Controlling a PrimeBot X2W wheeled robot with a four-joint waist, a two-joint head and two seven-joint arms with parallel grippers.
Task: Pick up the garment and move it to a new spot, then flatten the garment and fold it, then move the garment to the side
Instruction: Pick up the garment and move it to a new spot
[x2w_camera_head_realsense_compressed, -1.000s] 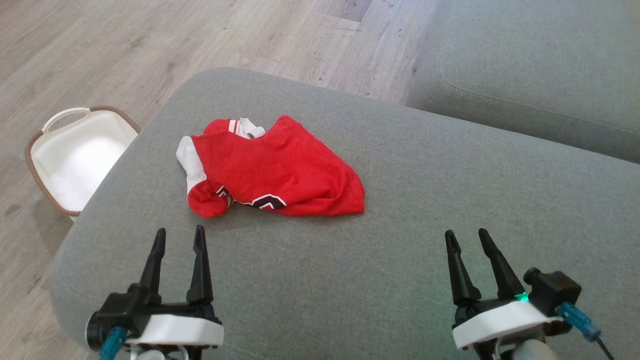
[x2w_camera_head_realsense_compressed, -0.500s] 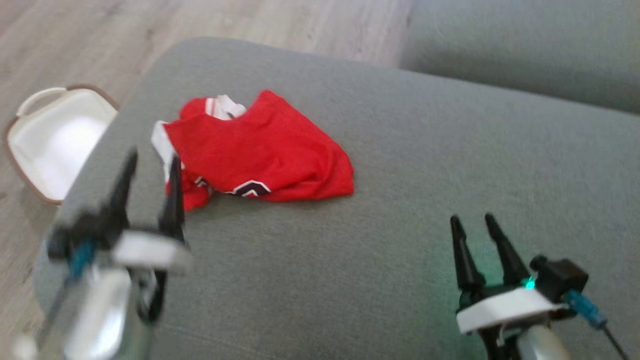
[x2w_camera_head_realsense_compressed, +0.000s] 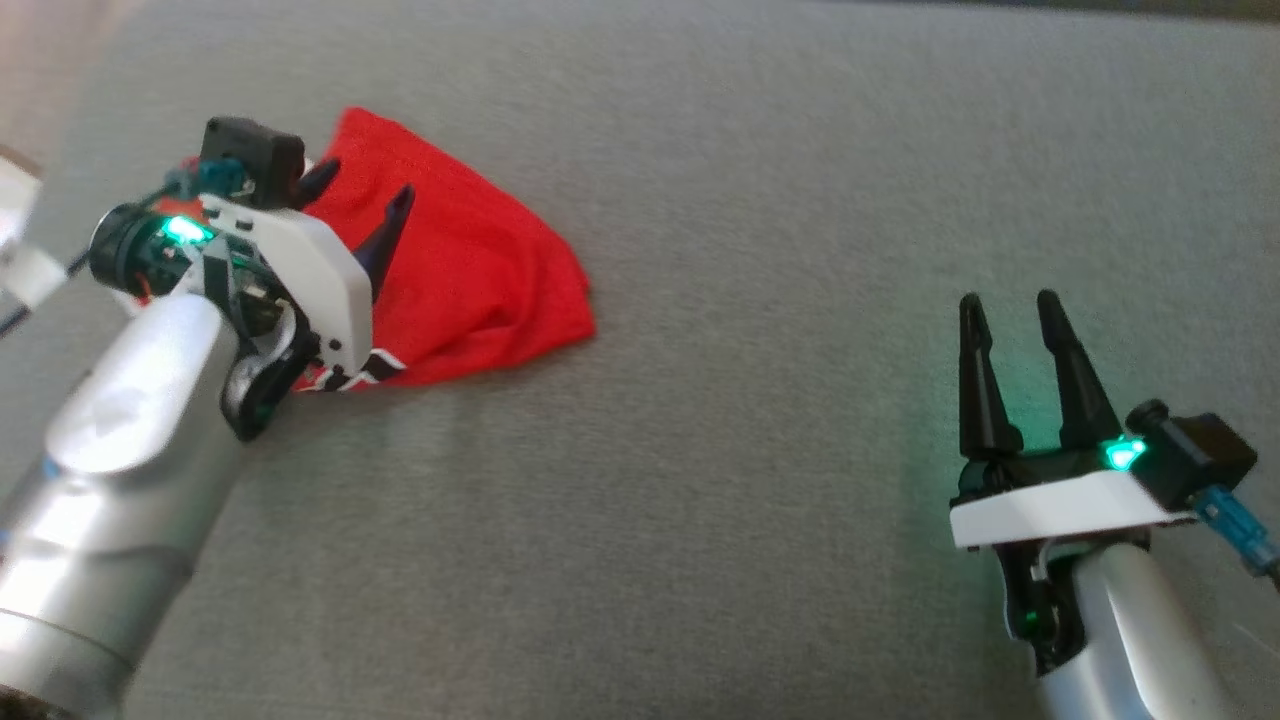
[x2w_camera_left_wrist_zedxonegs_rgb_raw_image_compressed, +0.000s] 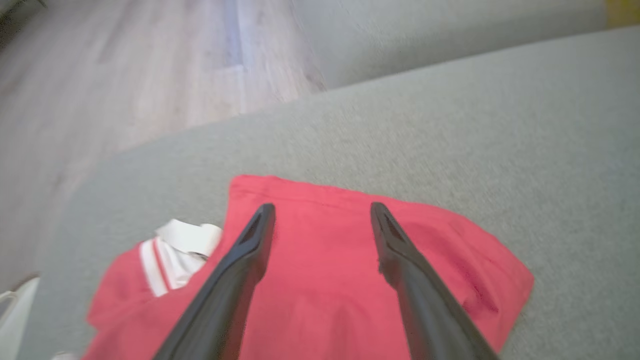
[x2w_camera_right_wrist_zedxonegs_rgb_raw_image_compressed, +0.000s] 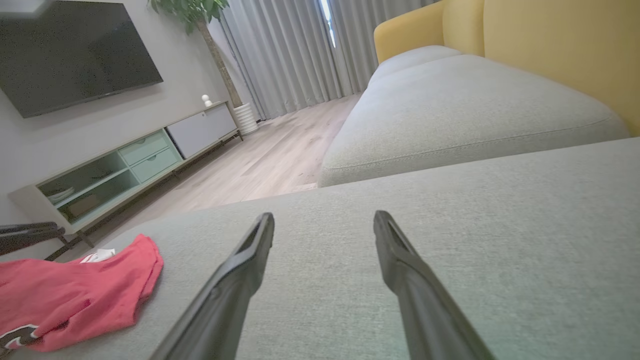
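The garment is a crumpled red jersey with white trim, lying on the grey sofa cushion at the upper left of the head view. My left gripper hovers over the jersey's left part, open, nothing between its fingers. In the left wrist view both fingers point down at the garment, whose white collar lies to their left. My right gripper is open above bare cushion at the lower right, well clear of the jersey. In the right wrist view the garment lies at the lower left.
A white basket edge sits off the cushion's left end. A second grey cushion and yellow sofa back lie beyond. Wooden floor, a TV cabinet and a wall screen are across the room.
The head camera tilted down and closer, shifting the scene. My left arm swung forward and down over the jersey. The right gripper moved a short way, open.
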